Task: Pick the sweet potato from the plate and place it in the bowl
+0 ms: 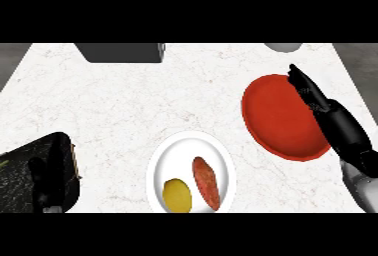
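Sweet potato [206, 182]: one, reddish-brown, elongated, on white plate [156, 165] at 6 o'clock, beside one yellow round item [176, 195]. One red bowl [284, 117] at 3 o'clock. Right hand [328, 112] above bowl's right rim, fingers straight, holding nothing. Left hand [40, 172] at 8 o'clock; finger state unreadable. Grey box [122, 52] at 11 o'clock.

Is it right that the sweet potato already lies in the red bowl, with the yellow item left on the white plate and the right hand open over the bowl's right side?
Not quite. The head view shows the sweet potato on the white plate, beside the yellow item; it is not yet in the red bowl. The rest holds: the right hand is open over the bowl's right side.
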